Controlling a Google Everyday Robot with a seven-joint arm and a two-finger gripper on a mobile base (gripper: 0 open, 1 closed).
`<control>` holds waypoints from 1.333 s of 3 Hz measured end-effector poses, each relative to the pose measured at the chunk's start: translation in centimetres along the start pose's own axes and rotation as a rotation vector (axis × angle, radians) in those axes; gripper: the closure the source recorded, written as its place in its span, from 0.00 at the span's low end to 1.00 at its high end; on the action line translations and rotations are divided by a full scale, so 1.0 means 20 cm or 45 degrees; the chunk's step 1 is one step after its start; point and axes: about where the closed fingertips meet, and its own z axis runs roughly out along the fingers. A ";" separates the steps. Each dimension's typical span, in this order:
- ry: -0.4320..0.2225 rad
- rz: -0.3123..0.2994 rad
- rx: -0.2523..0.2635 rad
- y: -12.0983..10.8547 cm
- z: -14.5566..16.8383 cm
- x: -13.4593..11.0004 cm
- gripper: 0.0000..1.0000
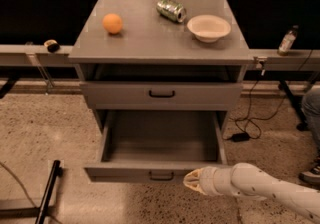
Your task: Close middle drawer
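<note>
The middle drawer point(160, 143) of the grey cabinet is pulled out, showing its plain grey interior. Its flat front point(125, 173) has a small black bar handle point(161, 175). My gripper point(192, 180) comes in from the lower right on a white arm point(265, 190). Its tip is at the drawer front, just right of the handle. The first drawer point(161, 95) above is shut. The third drawer is hidden under the open one.
On the cabinet top point(150, 38) lie an orange point(113, 23), a green can on its side point(171, 10) and a white bowl point(209, 27). A bottle point(287, 40) stands on the rail at right. Cables point(250, 128) lie on the floor at right, and a black bar point(47, 193) at lower left.
</note>
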 end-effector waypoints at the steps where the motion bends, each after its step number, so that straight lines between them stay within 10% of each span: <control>1: -0.070 -0.064 0.044 -0.14 0.09 0.07 1.00; 2: -0.102 -0.036 0.111 -0.40 0.13 0.19 1.00; 4: -0.112 -0.061 0.127 -0.41 0.15 0.18 1.00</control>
